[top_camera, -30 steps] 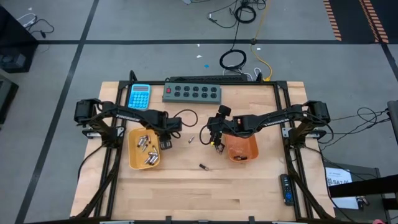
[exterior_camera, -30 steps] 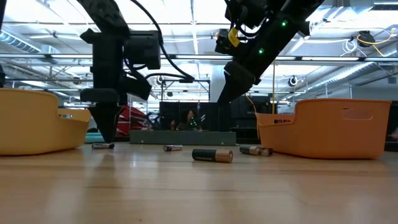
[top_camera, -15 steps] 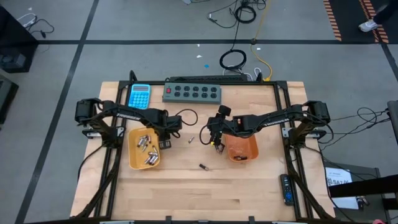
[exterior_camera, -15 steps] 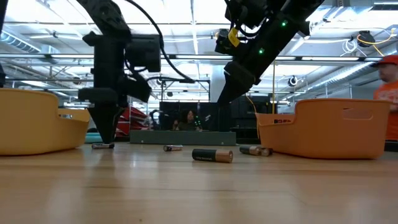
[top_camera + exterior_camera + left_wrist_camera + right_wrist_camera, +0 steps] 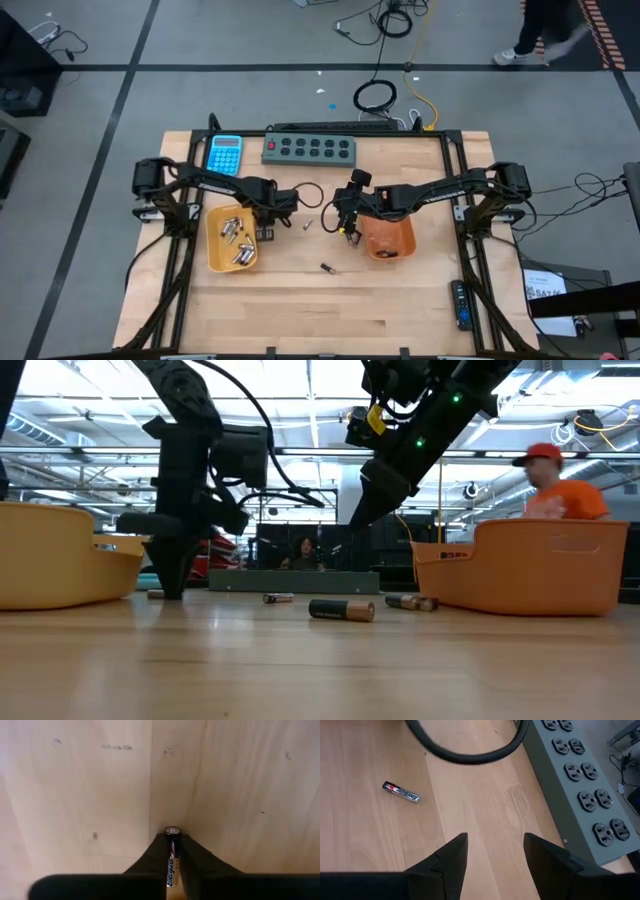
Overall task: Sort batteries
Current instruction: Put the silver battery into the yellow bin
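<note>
Gripping a slim black battery (image 5: 171,857) lengthwise between closed fingers, our left gripper (image 5: 266,226) stands on the pale plank table (image 5: 400,310) just beside the yellow tray (image 5: 215,262) of silvery batteries (image 5: 236,233). Our right gripper (image 5: 345,228), jaws apart, hangs beyond the tray. Between them lies a small battery (image 5: 401,792); another (image 5: 342,609) lies crosswise nearer.

Silvery batteries (image 5: 235,240), a small heap, lie inside yellow tray (image 5: 214,260). One slim black battery (image 5: 171,856), pinched between left gripper (image 5: 172,862) fingers, sits just right of that tray. Another dark battery (image 5: 326,268) lies flat, well right of tray; a small one (image 5: 307,224) further up.
</note>
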